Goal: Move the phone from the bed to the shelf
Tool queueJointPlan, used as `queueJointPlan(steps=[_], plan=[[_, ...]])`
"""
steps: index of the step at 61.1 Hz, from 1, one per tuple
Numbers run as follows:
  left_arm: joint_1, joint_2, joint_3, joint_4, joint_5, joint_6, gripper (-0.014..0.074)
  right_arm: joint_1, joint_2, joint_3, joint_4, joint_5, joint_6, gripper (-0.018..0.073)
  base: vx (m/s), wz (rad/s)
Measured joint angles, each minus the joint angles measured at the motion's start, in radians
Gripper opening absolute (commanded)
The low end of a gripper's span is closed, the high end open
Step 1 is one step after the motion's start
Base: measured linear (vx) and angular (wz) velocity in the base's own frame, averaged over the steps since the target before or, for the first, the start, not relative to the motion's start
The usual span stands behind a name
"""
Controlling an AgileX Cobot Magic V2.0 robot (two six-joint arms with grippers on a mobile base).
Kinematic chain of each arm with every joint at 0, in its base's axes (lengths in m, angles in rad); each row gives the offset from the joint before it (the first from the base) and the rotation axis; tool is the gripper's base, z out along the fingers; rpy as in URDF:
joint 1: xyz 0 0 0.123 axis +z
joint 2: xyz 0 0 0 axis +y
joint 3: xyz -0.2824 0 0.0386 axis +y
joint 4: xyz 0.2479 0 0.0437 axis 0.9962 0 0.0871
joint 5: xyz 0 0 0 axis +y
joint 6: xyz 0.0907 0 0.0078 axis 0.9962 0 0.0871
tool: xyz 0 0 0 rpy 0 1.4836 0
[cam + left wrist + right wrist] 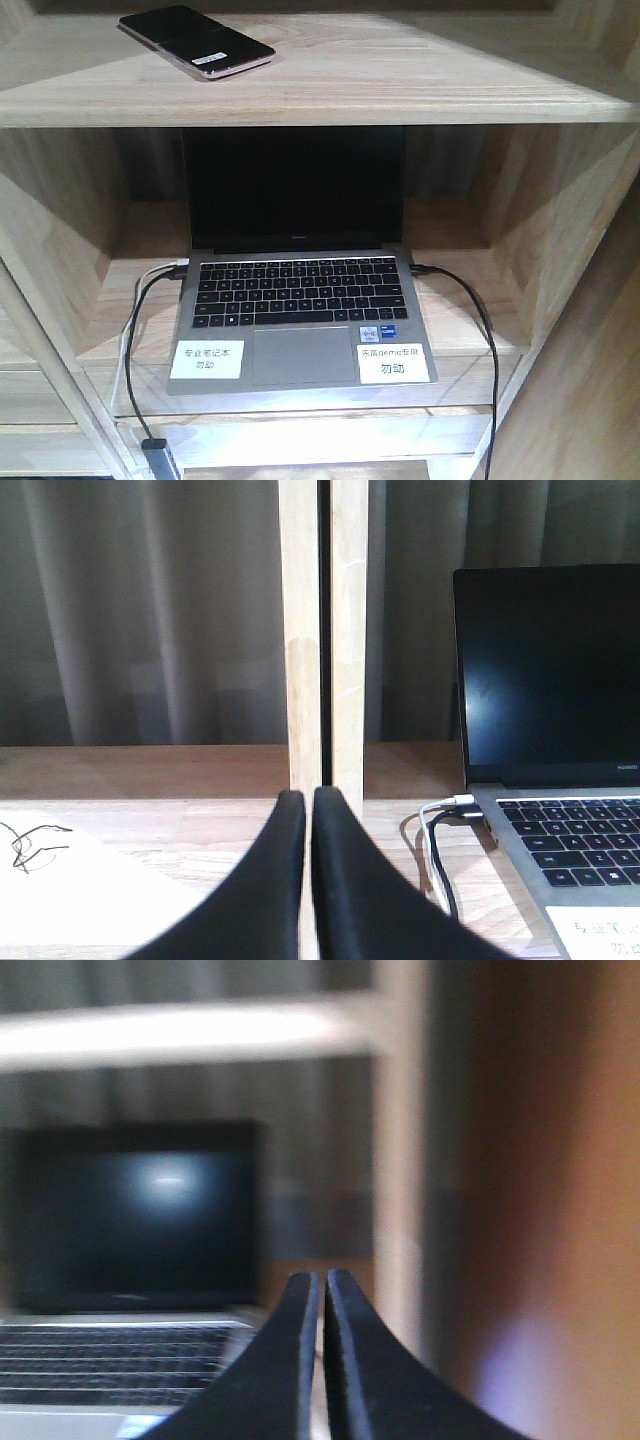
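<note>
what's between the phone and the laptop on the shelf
In the front view, the phone lies on the upper board of the shelf, and that thick board is what separates it from the open laptop in the compartment below.

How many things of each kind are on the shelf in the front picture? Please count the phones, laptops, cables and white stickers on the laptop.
Phones: 1, the phone on the upper board of the shelf
Laptops: 1, the laptop
Cables plugged into the laptop: 3, white cable, left black cable, right black cable
White stickers on the laptop: 2, left sticker, right sticker
Total: 7
</note>
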Motion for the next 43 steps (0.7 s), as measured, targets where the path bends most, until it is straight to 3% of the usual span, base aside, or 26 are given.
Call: queueJointPlan(steps=[11, 25, 43], plan=[[0.0, 0.0, 0.0, 0.0, 0.0, 0.0, 0.0001, -0.025, -0.075, 0.107, -0.001, -0.07, -0.038, -0.0005, 0.0, 0.0], [0.0, 0.0, 0.0, 0.0, 0.0, 0.0, 0.0001, -0.025, -0.108, 0.292, -0.001, -0.29, -0.048, -0.0005, 0.0, 0.0], [0.0, 0.0, 0.0, 0.0, 0.0, 0.0, 0.0001, -0.025, -0.108, 0.307, -0.001, -0.369, -0.06, -0.0005, 0.0, 0.0]])
